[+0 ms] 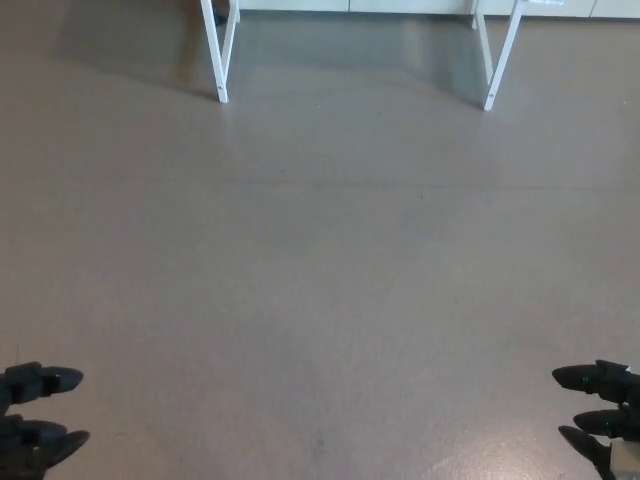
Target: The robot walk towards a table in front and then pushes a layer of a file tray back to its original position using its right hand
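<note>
Low — left hand [35, 415] | right hand [600, 410] | fingers apart, empty

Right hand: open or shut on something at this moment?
Open. The right hand at the head view's lower right holds nothing; its black fingers are spread apart over bare floor, far short of the white table legs.

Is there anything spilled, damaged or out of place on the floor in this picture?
Nothing stands out. The grey-brown floor looks bare between the white metal table legs and both black robot hands, left and right.
</note>
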